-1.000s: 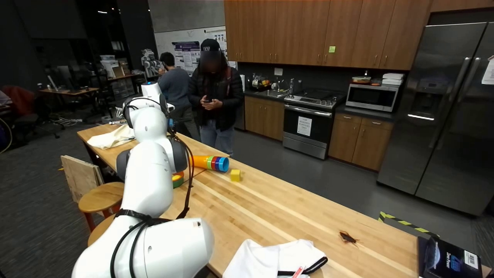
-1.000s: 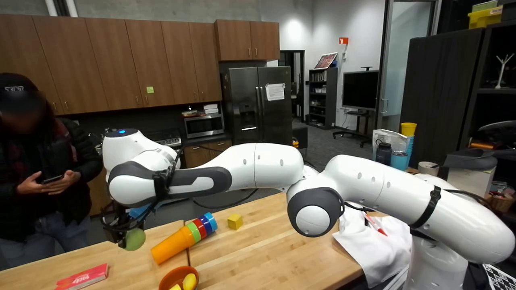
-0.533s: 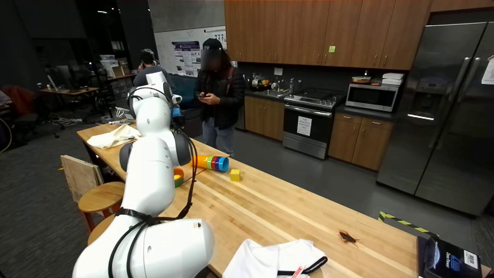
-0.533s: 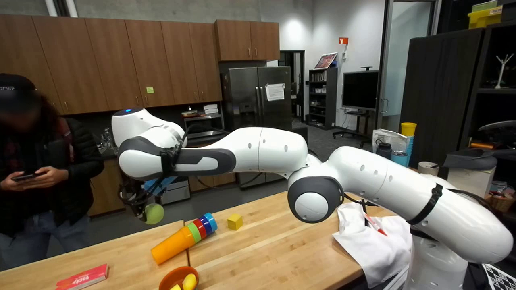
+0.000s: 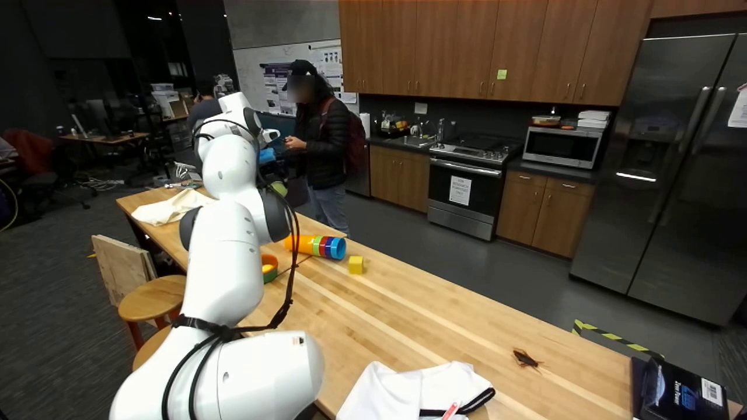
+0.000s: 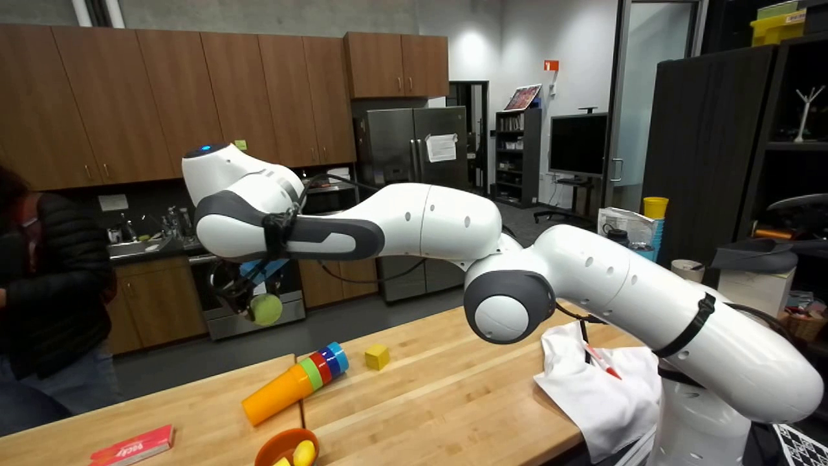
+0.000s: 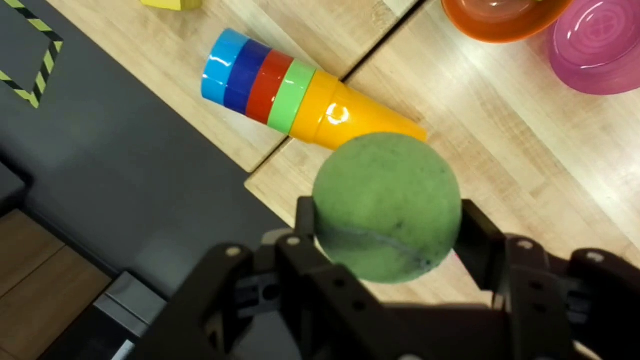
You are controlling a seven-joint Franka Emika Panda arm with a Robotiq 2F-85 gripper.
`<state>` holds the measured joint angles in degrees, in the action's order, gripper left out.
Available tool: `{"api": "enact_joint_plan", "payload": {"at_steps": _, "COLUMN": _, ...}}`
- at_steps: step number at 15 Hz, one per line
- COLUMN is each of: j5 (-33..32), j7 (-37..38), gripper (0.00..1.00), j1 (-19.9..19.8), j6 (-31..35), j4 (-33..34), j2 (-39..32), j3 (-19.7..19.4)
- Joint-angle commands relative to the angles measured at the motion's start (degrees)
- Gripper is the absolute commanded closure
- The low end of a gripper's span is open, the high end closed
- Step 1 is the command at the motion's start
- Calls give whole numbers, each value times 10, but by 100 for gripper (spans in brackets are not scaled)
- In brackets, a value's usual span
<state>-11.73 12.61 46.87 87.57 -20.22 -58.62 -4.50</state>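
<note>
From afar I had a green ball (image 7: 386, 205) in the claw (image 7: 388, 217), its jaws part-spread and pressed to opposite sides. The ball hung in the air, clear of the surface (image 7: 510, 175); in the wrist view it overlapped the narrow end of the cups (image 7: 302, 100), a stack lying on its side. Holding it well, I judged, called for an even squeeze across its widest part and unhurried motion, since a round thing could slip from an off-centre pinch. Being a sphere, it pointed nowhere and had no long axis; only a pale streak (image 7: 375, 238) ran across its lower half in that view.
</note>
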Motion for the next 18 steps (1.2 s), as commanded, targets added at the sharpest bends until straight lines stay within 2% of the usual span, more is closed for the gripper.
{"api": "enact_joint_plan", "payload": {"at_steps": 1, "j5": -6, "j7": 43, "gripper": 58, "j1": 3, "j6": 0, "j4": 0, "j2": 10, "j3": -8}}
{"api": "enact_joint_plan", "payload": {"at_steps": 6, "j5": 20, "j7": 103, "gripper": 58, "j1": 3, "j6": 81, "j4": -8, "j2": -16, "j3": 13}}
{"api": "enact_joint_plan", "payload": {"at_steps": 8, "j5": 32, "j7": 113, "gripper": 58, "j1": 3, "j6": 81, "j4": -6, "j2": -25, "j3": 21}}
{"api": "enact_joint_plan", "payload": {"at_steps": 9, "j5": -10, "j7": 166, "gripper": 58, "j1": 31, "j6": 168, "j4": -1, "j2": -71, "j3": -17}}
{"api": "enact_joint_plan", "payload": {"at_steps": 10, "j5": -16, "j7": 183, "gripper": 58, "j1": 35, "j6": 179, "j4": 34, "j2": -101, "j3": -22}}
{"api": "enact_joint_plan", "payload": {"at_steps": 11, "j5": -30, "j7": 208, "gripper": 58, "j1": 43, "j6": 209, "j4": 34, "j2": -116, "j3": -36}}
{"api": "enact_joint_plan", "payload": {"at_steps": 12, "j5": -45, "j7": 231, "gripper": 58, "j1": 52, "j6": 248, "j4": 4, "j2": -115, "j3": -51}}
{"api": "enact_joint_plan", "payload": {"at_steps": 14, "j5": -71, "j7": 298, "gripper": 58, "j1": 67, "j6": 292, "j4": 18, "j2": -157, "j3": -83}}
{"api": "enact_joint_plan", "payload": {"at_steps": 15, "j5": -93, "j7": 342, "gripper": 58, "j1": 80, "j6": 331, "j4": -32, "j2": -147, "j3": -100}}
{"api": "enact_joint_plan", "payload": {"at_steps": 18, "j5": -128, "j7": 428, "gripper": 58, "j1": 104, "j6": 358, "j4": -46, "j2": -176, "j3": -137}}
